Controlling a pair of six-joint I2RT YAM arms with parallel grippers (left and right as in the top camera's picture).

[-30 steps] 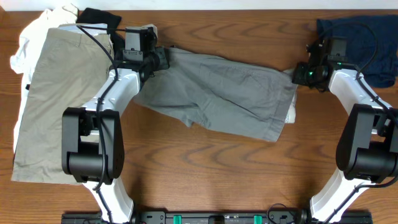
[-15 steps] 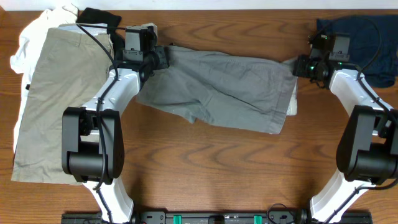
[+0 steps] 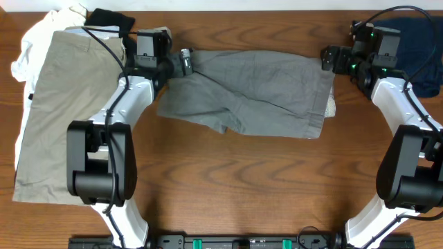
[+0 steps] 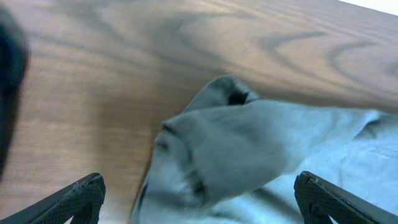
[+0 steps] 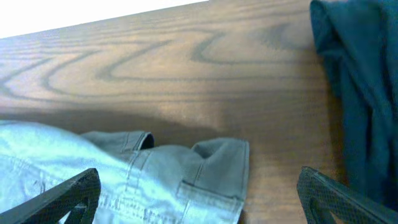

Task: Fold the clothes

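Note:
The mid-grey shorts lie spread flat across the far middle of the table. My left gripper hovers at their left end, and my right gripper at their right end. In the left wrist view the left gripper is open wide over a bunched grey corner, gripping nothing. The right wrist view has the right gripper open above the grey waistband with its belt loop. Neither gripper holds the cloth.
Khaki-beige shorts lie at the left over a white garment, with a black piece behind them. A navy piece sits at the far right, beside my right gripper. A white edge peeks from under the grey shorts.
Both grippers have opened and let go of the grey shorts. The shorts were drawn toward the far edge and now lie straighter; the right gripper moved farther back.

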